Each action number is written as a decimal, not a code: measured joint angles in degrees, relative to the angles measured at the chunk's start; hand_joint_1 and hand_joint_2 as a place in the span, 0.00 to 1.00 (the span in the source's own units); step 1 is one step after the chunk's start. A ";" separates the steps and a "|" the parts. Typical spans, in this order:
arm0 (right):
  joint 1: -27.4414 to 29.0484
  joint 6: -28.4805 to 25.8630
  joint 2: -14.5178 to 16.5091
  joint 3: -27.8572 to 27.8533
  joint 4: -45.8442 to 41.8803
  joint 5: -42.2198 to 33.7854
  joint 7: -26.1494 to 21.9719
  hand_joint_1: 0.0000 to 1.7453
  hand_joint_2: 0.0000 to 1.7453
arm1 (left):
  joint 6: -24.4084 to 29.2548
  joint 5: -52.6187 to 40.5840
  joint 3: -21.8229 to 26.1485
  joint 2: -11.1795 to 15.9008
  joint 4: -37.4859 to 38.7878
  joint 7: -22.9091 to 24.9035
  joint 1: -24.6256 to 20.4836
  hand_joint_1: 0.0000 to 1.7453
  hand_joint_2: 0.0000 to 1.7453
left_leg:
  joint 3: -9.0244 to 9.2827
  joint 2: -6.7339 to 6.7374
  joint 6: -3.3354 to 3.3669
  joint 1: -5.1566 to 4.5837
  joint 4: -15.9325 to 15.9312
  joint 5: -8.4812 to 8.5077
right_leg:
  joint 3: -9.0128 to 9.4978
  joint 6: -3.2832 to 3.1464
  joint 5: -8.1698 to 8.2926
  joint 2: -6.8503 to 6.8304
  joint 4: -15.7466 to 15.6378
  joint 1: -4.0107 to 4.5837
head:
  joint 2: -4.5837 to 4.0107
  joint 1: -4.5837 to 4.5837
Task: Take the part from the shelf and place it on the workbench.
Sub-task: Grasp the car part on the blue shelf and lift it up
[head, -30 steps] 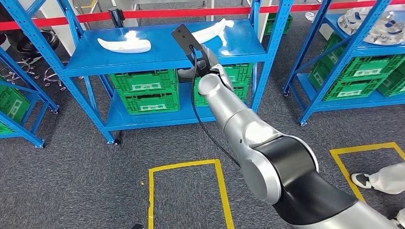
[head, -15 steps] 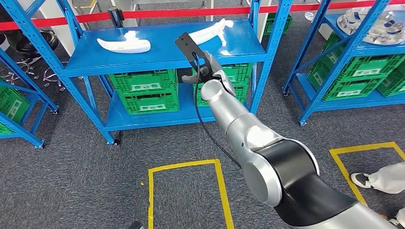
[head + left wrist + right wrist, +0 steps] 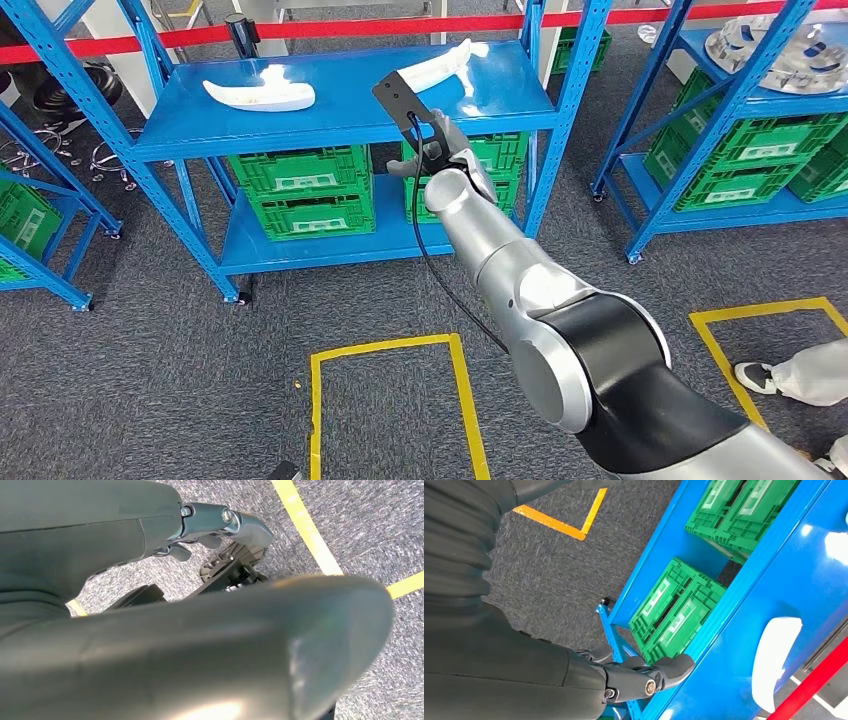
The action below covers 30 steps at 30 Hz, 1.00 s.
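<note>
Bare blue metal lies open on the top deck of the blue steel shelf (image 3: 350, 105) between the two curved white plastic parts (image 3: 258, 94) and (image 3: 437, 67). Slanted blue uprights (image 3: 560, 110) flank the opening at each side. A red barrier tape (image 3: 300, 30) runs behind. Green slatted plastic crates (image 3: 300, 190) fill the tier below.

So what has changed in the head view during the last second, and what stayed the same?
The right hand has drifted slightly rightward and a little nearer the robot along the front of the blue shelf. It has taken hold of nothing. Both white parts, the left one and the right one, lie where they were, as do the green crates.
</note>
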 joint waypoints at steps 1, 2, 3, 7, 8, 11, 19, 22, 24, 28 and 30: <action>0.00 0.00 -0.01 0.00 0.00 0.00 0.00 0.00 1.00 | 0.00 -0.01 0.00 0.00 -0.01 0.01 -0.01 0.00 0.00 | 0.00 0.00 0.00 0.00 0.00 0.00 | 0.00 0.00 0.00 0.00 0.00 0.00 | 0.00 0.00; 0.01 0.00 -0.01 0.00 0.00 0.00 0.01 0.00 1.00 | 0.00 -0.01 0.00 0.00 -0.01 0.01 -0.01 0.00 0.00 | 0.00 0.00 0.00 0.00 0.00 0.00 | 0.00 0.00 0.00 0.00 0.00 0.00 | 0.00 0.00; 0.01 0.00 -0.02 0.00 0.00 0.00 0.01 0.00 1.00 | 0.00 -0.02 0.00 0.00 -0.01 0.02 -0.02 0.00 0.00 | 0.00 0.00 0.00 0.00 0.00 0.00 | 0.00 0.00 0.00 0.00 0.00 0.00 | 0.00 0.00; 0.01 -0.01 -0.03 0.00 0.01 0.01 0.02 0.00 1.00 | 0.00 -0.09 0.00 -0.02 -0.01 -0.03 -0.04 0.00 0.00 | 0.00 0.00 0.00 0.00 0.00 0.00 | 0.00 0.00 0.00 0.00 0.00 0.00 | 0.00 0.00; 0.01 -0.02 -0.05 0.00 0.02 0.03 0.03 0.00 1.00 | 0.00 -0.13 0.00 -0.03 -0.02 -0.20 -0.05 0.00 0.00 | 0.00 0.00 0.00 0.00 0.00 0.00 | 0.00 0.00 0.00 0.00 0.00 0.00 | 0.00 0.00; 0.08 -0.11 -0.27 0.00 0.02 0.10 0.01 0.00 1.00 | 0.00 -0.09 0.00 -0.12 -0.16 -2.37 -0.06 0.00 0.00 | 0.00 0.00 0.00 0.00 0.00 0.00 | 0.00 0.00 0.00 0.00 0.00 0.00 | 0.00 0.00; 0.43 0.26 -0.71 0.00 0.05 1.07 0.29 0.00 1.00 | 0.00 -0.34 -0.03 -0.39 -0.15 5.14 -0.62 0.00 0.00 | -0.11 0.00 0.40 -0.18 -0.18 -0.06 | 0.04 0.27 0.44 -0.03 -0.03 -0.16 | 0.00 -0.01; 0.58 0.02 -0.73 0.00 0.07 1.33 0.86 0.00 1.00 | 0.00 -1.01 -0.19 -0.39 -0.22 6.24 -0.83 0.00 0.00 | 1.36 0.05 2.03 0.02 -2.53 -0.07 | -0.76 1.00 2.01 -0.22 1.82 -0.19 | 0.00 0.02; 0.17 -0.05 -0.79 0.00 0.07 1.38 0.86 0.00 1.00 | 0.00 -1.25 -0.37 -0.43 -0.29 5.95 -1.10 0.00 0.00 | 2.82 0.13 2.39 0.37 -3.62 0.05 | -3.59 1.21 0.90 -0.18 5.70 -0.21 | 0.00 0.13; 0.74 -0.07 -1.16 0.00 0.11 1.59 0.97 0.00 1.00 | 0.00 -1.41 -0.50 -0.52 -0.30 5.86 -1.22 0.00 0.00 | 4.02 0.03 1.48 1.12 -3.68 -0.83 | -11.40 2.43 -0.27 -0.20 14.12 -1.02 | 0.00 0.21; 1.23 -0.07 -1.34 0.00 0.14 1.72 0.97 0.00 1.00 | 0.00 -1.48 -0.52 -0.54 -0.28 5.88 -1.01 0.00 0.00 | 5.08 -0.18 0.26 1.93 -3.42 -1.91 | -11.03 3.52 3.74 -0.32 9.02 -1.95 | 0.00 0.24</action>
